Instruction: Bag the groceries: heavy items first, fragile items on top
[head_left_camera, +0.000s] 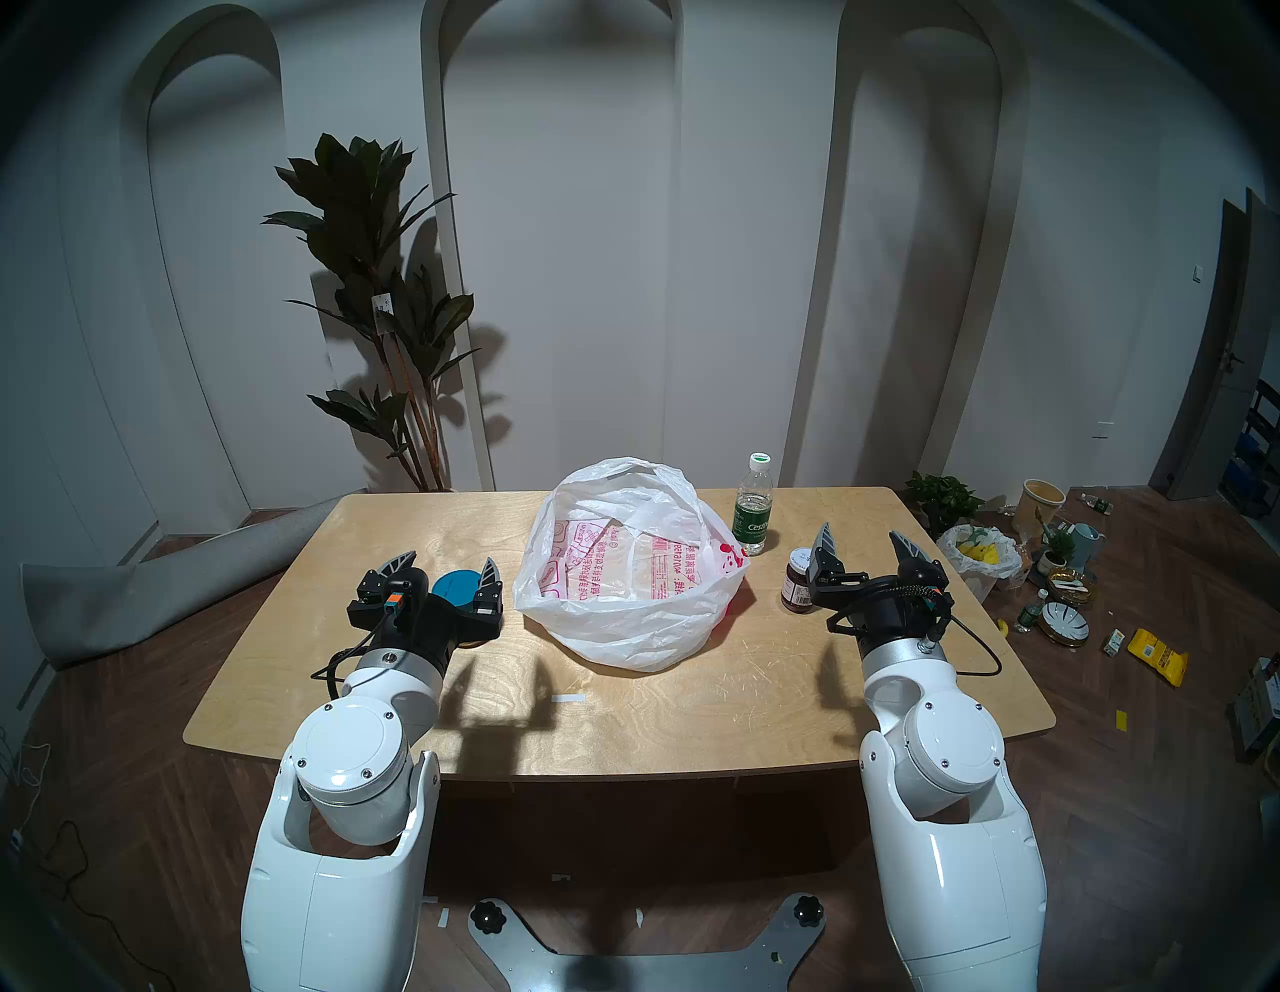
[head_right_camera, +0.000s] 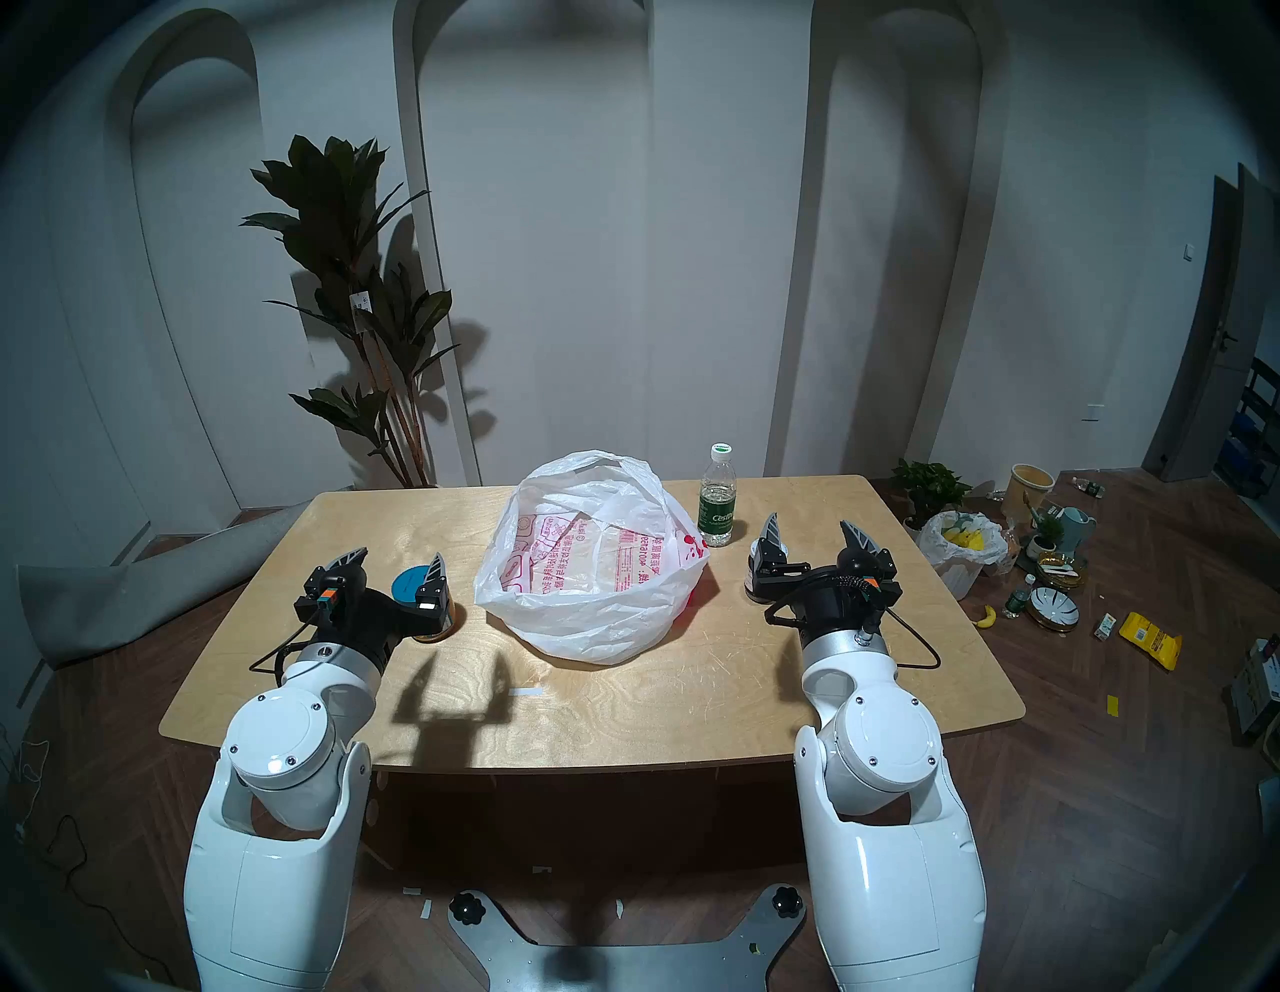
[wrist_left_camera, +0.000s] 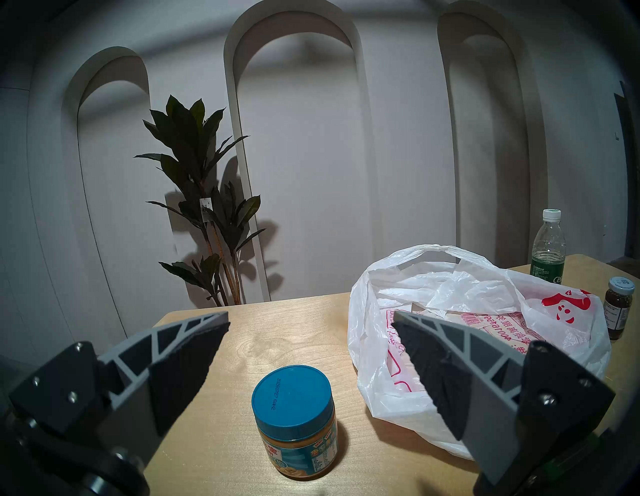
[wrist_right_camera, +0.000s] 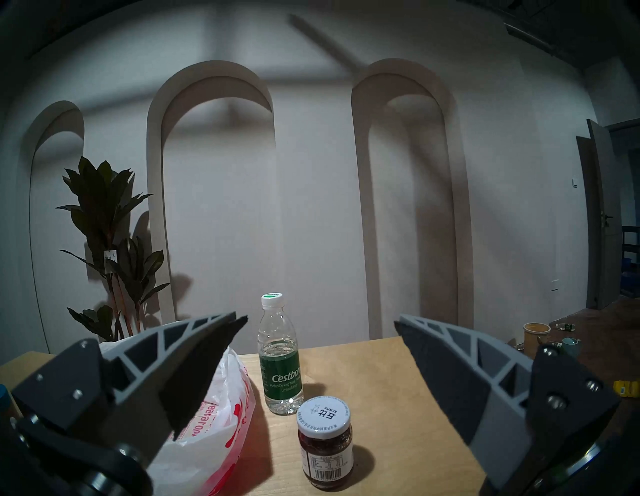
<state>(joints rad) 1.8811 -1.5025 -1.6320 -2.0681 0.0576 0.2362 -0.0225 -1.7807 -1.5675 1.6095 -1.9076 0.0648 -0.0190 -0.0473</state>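
White bag (head_left_camera: 627, 596) gaped between your claws (head_left_camera: 443, 569) (head_left_camera: 869, 551), both spread empty, so jar (wrist_left_camera: 294, 421) and bottle (head_left_camera: 753, 506) could go in first.

A wooden bench (head_left_camera: 388, 665) is being lit from above. A tall potted plant (head_left_camera: 377, 291) is being displayed against the arched wall behind its far left corner. A grey rolled mat (head_left_camera: 138, 589) is being kept on the floor at left. At right, a small bag showing yellow (head_left_camera: 980, 554), a striped dish (head_left_camera: 1067, 621), a banana (head_right_camera: 985, 616) and a yellow packet (head_left_camera: 1157, 654) are being left scattered on the floor.
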